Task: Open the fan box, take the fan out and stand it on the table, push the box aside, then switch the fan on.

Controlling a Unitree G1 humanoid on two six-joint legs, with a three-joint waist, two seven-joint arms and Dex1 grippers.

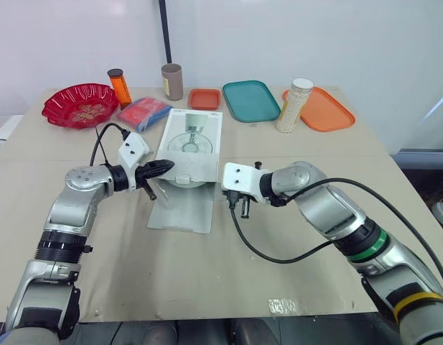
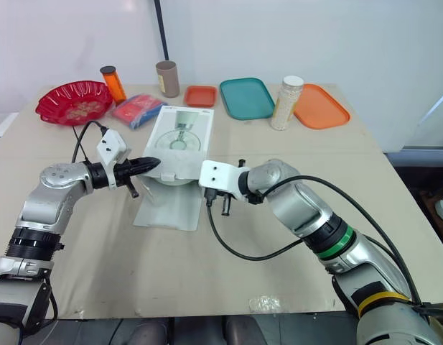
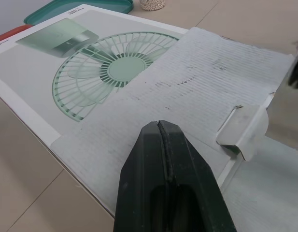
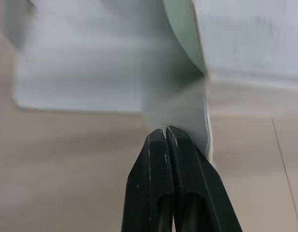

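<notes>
Working step one: opening the fan box (image 1: pixel 196 136). Lying flat mid-table (image 1: pixel 300 287), printed side up, open end toward the robot. One flap (image 3: pixel 187 82) folded back over the fan picture, a longer flap (image 1: pixel 179 210) laid out on the table. No fan out yet, so presumably inside the box; can't confirm from here. Left gripper (image 1: pixel 164 167) pressed together, holding nothing, tip at the box's left edge just by the folded-back flap. Right gripper (image 4: pixel 165 130) likewise pressed together and empty, tip low at the right corner of the open end, just beside a small side tab (image 3: pixel 241 129). Next, by my read: need to spread one pair of fingers, reach into the mouth, pinch the fan and draw it toward the robot, pinning the box with the other arm. Risk of dragging the box along with the pull, or of catching the folded flap on the way in.
</notes>
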